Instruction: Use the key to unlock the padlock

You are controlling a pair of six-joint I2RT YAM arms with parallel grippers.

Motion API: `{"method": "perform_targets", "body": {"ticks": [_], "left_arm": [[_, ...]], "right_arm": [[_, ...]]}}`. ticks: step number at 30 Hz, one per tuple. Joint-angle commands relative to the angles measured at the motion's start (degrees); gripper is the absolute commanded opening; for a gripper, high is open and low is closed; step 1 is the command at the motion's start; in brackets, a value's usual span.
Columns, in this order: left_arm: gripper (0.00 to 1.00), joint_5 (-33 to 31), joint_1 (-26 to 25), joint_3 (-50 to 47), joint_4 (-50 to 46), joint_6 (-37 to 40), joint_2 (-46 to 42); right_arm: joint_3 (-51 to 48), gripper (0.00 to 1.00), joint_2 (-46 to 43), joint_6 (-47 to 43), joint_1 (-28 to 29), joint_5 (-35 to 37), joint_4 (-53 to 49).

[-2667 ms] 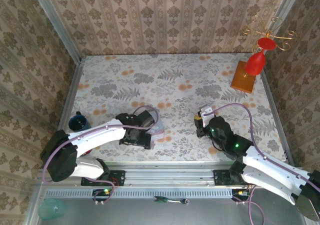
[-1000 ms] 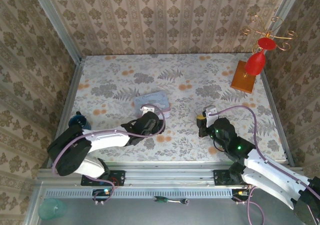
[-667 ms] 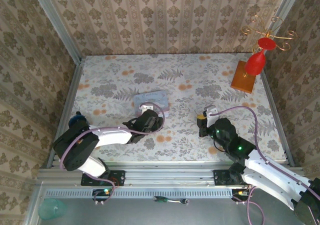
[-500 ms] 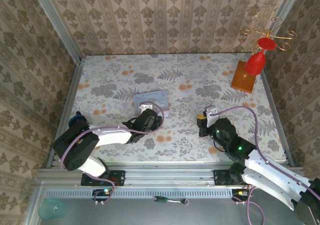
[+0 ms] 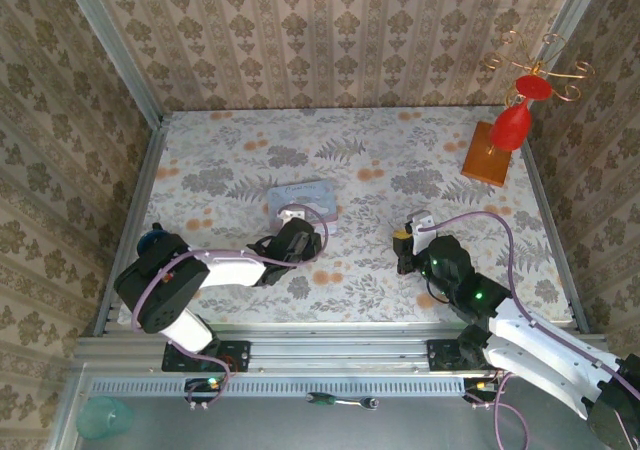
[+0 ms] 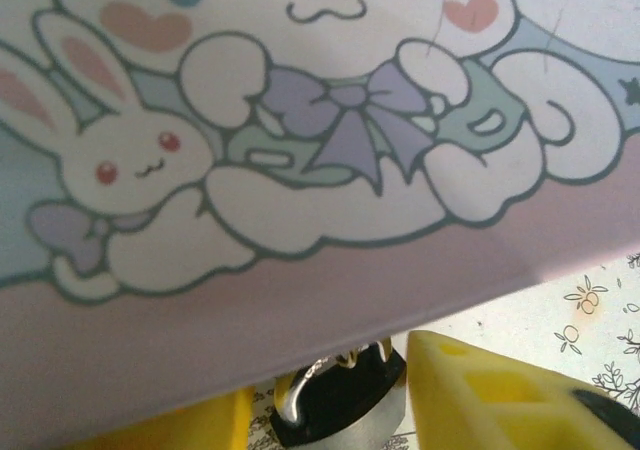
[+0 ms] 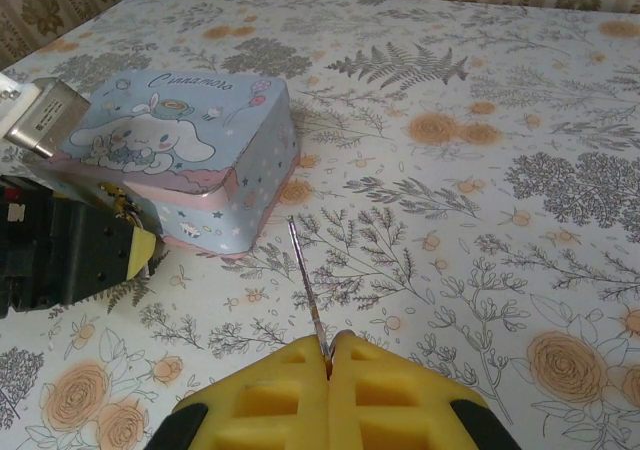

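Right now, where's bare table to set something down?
Free: the far strip between the back wall and the tin box; the middle stretch between the box and the wooden stand. Crowded: the box's near side, where the left jaws straddle the padlock, and the left edge by the blue cup; right jaws pinch the key near right.

Tin box (image 5: 303, 199): lid is showing pastel blue, and a pink band is running round its side. A white cartoon pup with a lilac bow and a white bunny with pink ears are decorating the top.

Padlock (image 6: 340, 395), at the box's edge: body is reading black, shackle silvery.

Left gripper (image 6: 330, 420), at the box: showing yellow.

Right gripper (image 7: 328, 362), right of the box: showing yellow over black. Key (image 7: 306, 290) is glinting silver.

Tablecloth (image 5: 420, 160): carrying grey ferns and orange blooms on white.

Ornament (image 5: 512, 122), far right of the box: showing red, on an orange-brown block (image 5: 487, 160).
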Motion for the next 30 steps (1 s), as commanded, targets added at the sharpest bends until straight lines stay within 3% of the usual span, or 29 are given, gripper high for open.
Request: {"method": "perform_targets", "body": {"ticks": [1, 8, 18, 24, 30], "left_arm": [[0.39, 0.97, 0.73, -1.33, 2.01, 0.94, 0.14], [0.29, 2.88, 1.65, -2.40, 2.32, 2.82, -1.82], [0.16, 10.60, 3.31, -0.04, -3.95, 5.79, -3.25], [0.12, 19.79, 6.87, 1.85, -4.77, 6.65, -3.21], [0.10, 28.38, 10.19, 4.83, -5.01, 8.28, -2.55]], "right_arm": [[-0.22, 0.00, -0.21, 0.98, -0.34, -0.61, 0.84], [0.21, 0.00, 1.17, 3.97, -0.32, -2.53, 0.16], [2.58, 0.00, 6.75, 17.62, 0.03, -9.74, -4.53], [4.68, 0.00, 11.00, 25.07, 0.61, -14.10, -5.86], [4.37, 0.00, 18.25, 34.05, 0.83, -21.49, 2.19]]}}
